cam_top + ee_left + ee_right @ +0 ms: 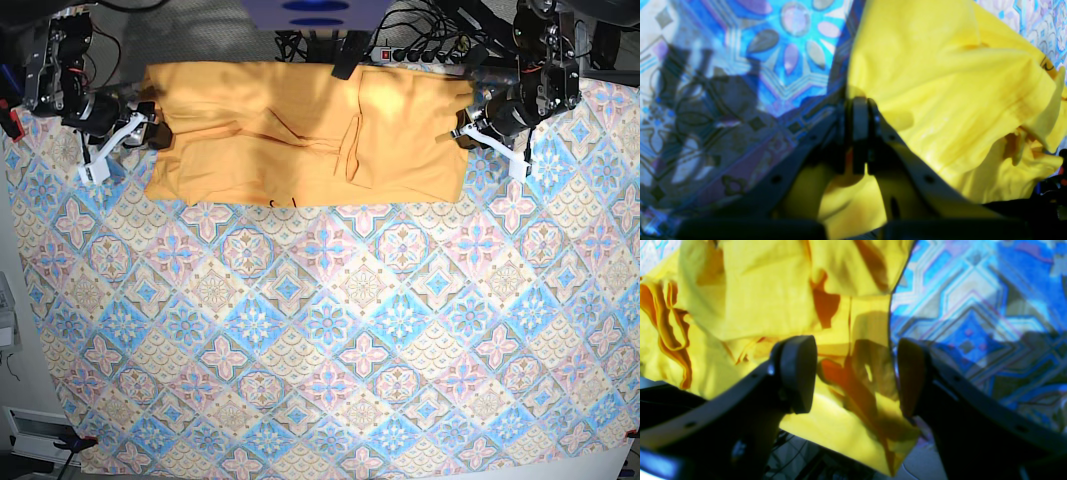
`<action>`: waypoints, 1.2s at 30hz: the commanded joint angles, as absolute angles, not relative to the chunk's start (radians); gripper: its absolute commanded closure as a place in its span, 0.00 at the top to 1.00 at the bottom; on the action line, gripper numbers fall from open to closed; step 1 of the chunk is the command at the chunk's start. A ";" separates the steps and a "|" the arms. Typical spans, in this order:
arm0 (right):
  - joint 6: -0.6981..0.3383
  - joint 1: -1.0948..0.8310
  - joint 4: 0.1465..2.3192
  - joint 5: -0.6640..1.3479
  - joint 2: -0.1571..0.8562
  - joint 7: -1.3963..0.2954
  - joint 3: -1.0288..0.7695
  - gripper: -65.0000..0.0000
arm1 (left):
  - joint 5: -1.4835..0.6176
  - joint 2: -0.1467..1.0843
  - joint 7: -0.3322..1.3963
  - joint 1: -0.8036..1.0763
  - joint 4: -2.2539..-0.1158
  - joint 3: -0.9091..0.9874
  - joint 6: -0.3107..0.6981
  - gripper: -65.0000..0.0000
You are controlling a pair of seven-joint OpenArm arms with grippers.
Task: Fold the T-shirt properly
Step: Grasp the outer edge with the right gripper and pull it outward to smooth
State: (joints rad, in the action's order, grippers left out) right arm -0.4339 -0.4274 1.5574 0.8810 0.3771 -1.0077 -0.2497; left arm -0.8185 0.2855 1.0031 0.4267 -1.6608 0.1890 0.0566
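The yellow-orange T-shirt (300, 135) lies in a wide, creased band across the far end of the table. At the cloth's right edge in the base view, my left gripper (468, 126) is raised above the table. In the left wrist view its fingers (860, 106) are pressed together with yellow fabric (940, 83) pinched between them. My right gripper (150, 128) is at the shirt's left edge. In the right wrist view it (853, 373) stands open, and the shirt's edge (773, 300) lies loose between the two pads.
A blue-pink patterned tablecloth (320, 330) covers the table. Cables and a power strip (400, 52) run behind the shirt at the back edge. The two arm bases (545, 60) stand at the far corners.
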 commanded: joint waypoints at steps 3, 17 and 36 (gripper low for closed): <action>-0.440 -0.429 1.557 0.898 0.394 -0.997 -0.242 0.56 | -0.828 0.297 0.997 0.423 -1.675 0.193 0.062 0.00; -0.542 -0.427 1.524 0.898 0.394 -0.993 -0.216 0.56 | -0.828 0.295 0.997 0.424 -1.675 0.193 0.062 0.00; -0.544 -0.325 1.392 0.898 0.389 -0.990 -0.145 0.56 | -0.828 0.294 0.997 0.426 -1.675 0.193 0.062 0.00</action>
